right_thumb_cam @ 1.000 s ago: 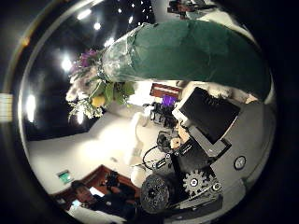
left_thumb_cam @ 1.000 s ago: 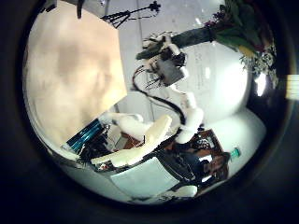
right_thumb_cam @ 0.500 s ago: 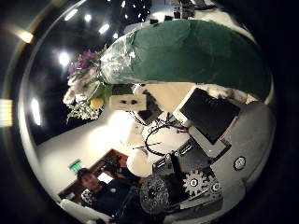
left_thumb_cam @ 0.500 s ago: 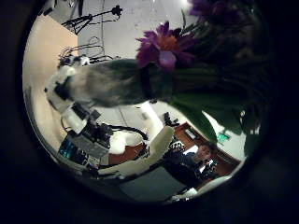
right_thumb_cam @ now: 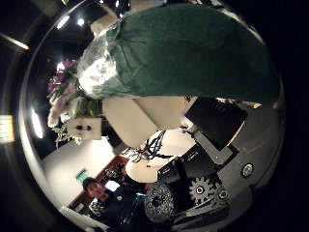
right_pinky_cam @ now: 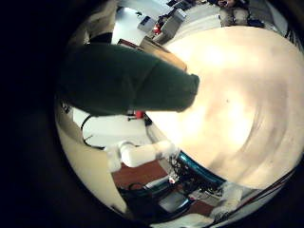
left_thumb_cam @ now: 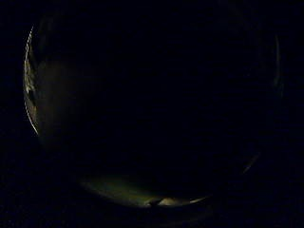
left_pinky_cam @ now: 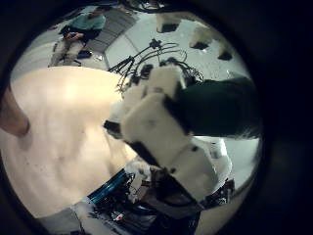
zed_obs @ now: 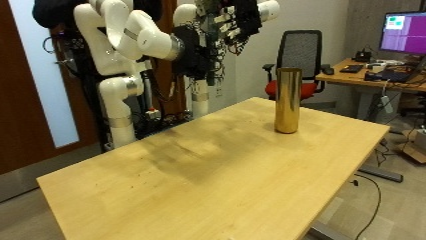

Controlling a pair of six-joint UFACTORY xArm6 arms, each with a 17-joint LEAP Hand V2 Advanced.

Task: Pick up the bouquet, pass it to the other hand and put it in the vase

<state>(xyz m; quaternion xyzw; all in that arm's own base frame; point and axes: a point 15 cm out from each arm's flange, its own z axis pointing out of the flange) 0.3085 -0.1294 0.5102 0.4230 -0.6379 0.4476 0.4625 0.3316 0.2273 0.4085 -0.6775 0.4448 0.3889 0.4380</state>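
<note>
Outside view: the gold vase (zed_obs: 286, 100) stands upright at the far right of the table (zed_obs: 173, 180). Both arms are raised at the far left, and I cannot make out the bouquet among them.

Left little finger side palm view: the bouquet's dark green wrap (left_pinky_cam: 223, 108) lies just in front of the left hand (left_pinky_cam: 164, 132), high above the table. Whether this hand has closed on it, I cannot tell.

Left thumb side palm view: nearly all black. Half a second ago it showed purple flowers and the wrap, so something probably now sits right against that palm.

Right little finger side palm view: the wrap crosses the palm, well clear of the table.

Right thumb side palm view: the right hand (right_thumb_cam: 208, 145) is closed around the bouquet (right_thumb_cam: 179, 53), with the flowers (right_thumb_cam: 63, 92) sticking out beyond the wrap. The wrap fills more of the view than before.

The bundle looks light and soft, with crinkly, perhaps slippery paper and fragile blooms. It is best gripped on the wrapped stems, not the flower heads.
</note>
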